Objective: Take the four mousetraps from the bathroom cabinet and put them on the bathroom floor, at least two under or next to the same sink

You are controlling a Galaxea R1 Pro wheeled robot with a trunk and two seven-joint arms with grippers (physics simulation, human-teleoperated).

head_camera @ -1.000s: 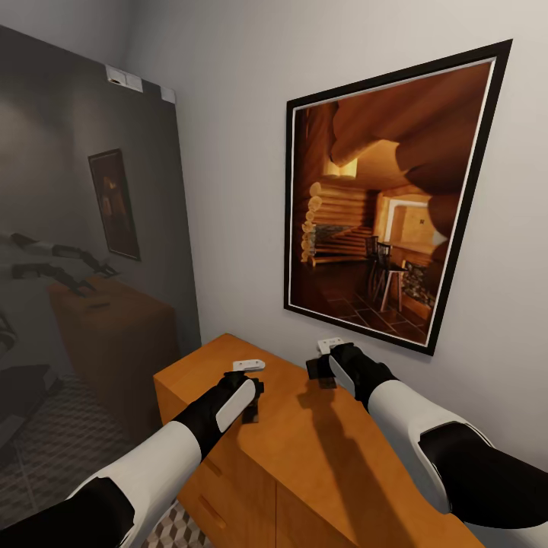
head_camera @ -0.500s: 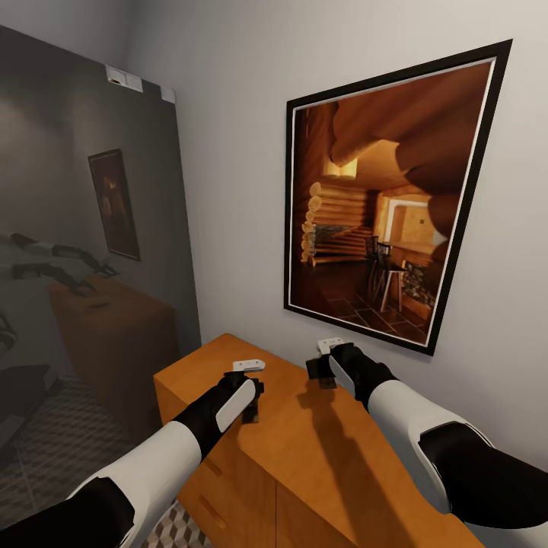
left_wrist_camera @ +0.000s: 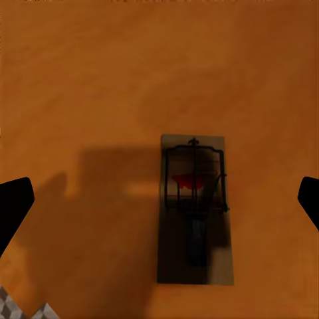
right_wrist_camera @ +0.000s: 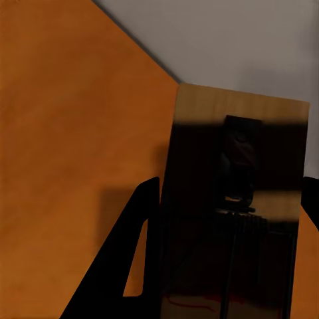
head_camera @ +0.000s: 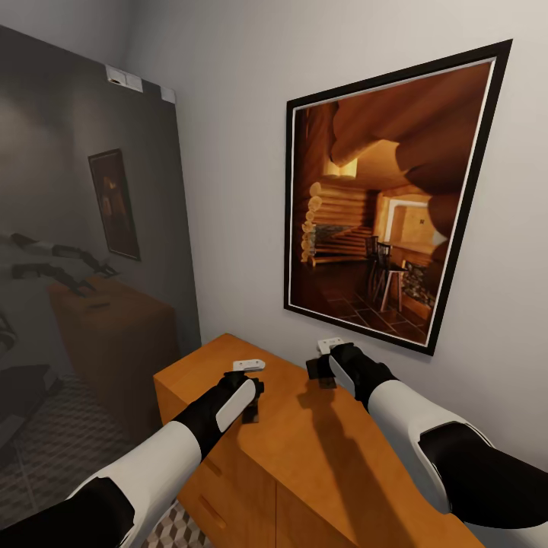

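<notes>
Head view: both arms, white forearms ending in black wrists, reach forward side by side, the left gripper (head_camera: 251, 407) pointing down and the right gripper (head_camera: 323, 373) held slightly farther forward. Left wrist view: the two black fingertips (left_wrist_camera: 14, 206) stand wide apart at opposite edges, nothing between them touching either. Right wrist view: the right gripper's fingers (right_wrist_camera: 129, 266) sit against the two sides of a mousetrap (right_wrist_camera: 232, 206), closed on it.

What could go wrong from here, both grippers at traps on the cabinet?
The left gripper is open with the mousetrap lying flat on the cabinet: closing too high may miss the thin board. The right gripper straddles a second mousetrap near the wall; lifting could scrape it.
</notes>
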